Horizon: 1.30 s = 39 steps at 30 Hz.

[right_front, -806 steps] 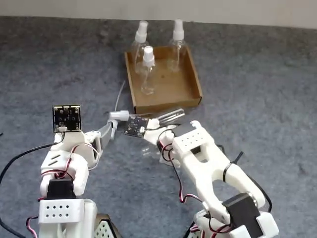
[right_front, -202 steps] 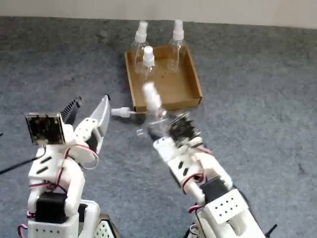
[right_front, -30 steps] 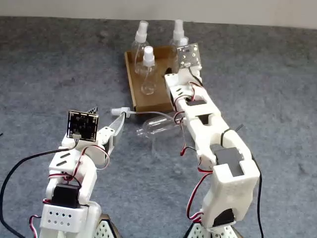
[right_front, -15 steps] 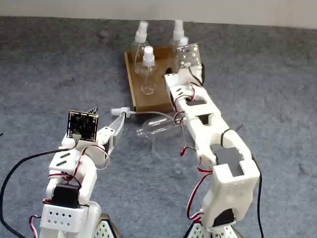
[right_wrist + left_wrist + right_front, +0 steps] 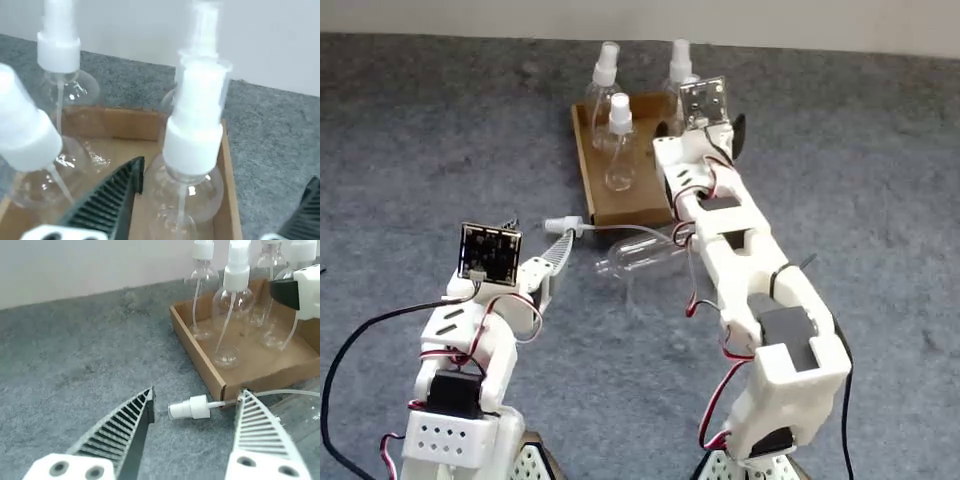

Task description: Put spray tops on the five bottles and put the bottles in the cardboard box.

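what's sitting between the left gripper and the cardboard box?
A loose spray top lies on the carpet, between the open jaws of the left gripper, short of the cardboard box. Left wrist view shows it.

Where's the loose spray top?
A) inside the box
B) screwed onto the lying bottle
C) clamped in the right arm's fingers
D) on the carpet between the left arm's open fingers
D: the spray top lies on the carpet between the open left fingers, just outside the box.
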Motion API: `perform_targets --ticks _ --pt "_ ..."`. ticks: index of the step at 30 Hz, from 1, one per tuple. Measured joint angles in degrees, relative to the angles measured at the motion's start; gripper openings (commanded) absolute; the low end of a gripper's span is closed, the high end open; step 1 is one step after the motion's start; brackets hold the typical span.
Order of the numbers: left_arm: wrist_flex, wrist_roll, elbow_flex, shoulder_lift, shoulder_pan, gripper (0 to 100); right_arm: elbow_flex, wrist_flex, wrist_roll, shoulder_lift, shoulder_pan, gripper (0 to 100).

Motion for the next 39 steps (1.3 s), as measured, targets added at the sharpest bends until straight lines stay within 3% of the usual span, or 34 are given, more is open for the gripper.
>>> perform_targets --ticks 5,16,27,31,36,39 --pt "-0.88 -1.32 0.09 0.00 0.00 20 0.00 0.35 0.00 -3.43 0.00 40.5" --pt "-1.14 -1.41 0.09 0.00 0.00 20 0.09 18.37 0.00 -21.71 0.00 40.3" --pt "-1.14 -1.41 0.09 0.00 0.00 20 2.64 58.90 0.00 -45.54 -0.35 40.6" --pt "-1.14 -1.41 0.09 0.00 0.00 20 9.23 66.99 1.23 -51.52 -5.89 40.6" --pt "-1.14 -1.41 0.09 0.00 0.00 20 18.20 67.78 7.03 -51.60 -16.62 40.6" --pt "-1.14 -1.41 0.09 0.00 0.00 20 18.81 67.69 10.29 -46.86 -19.16 40.6"
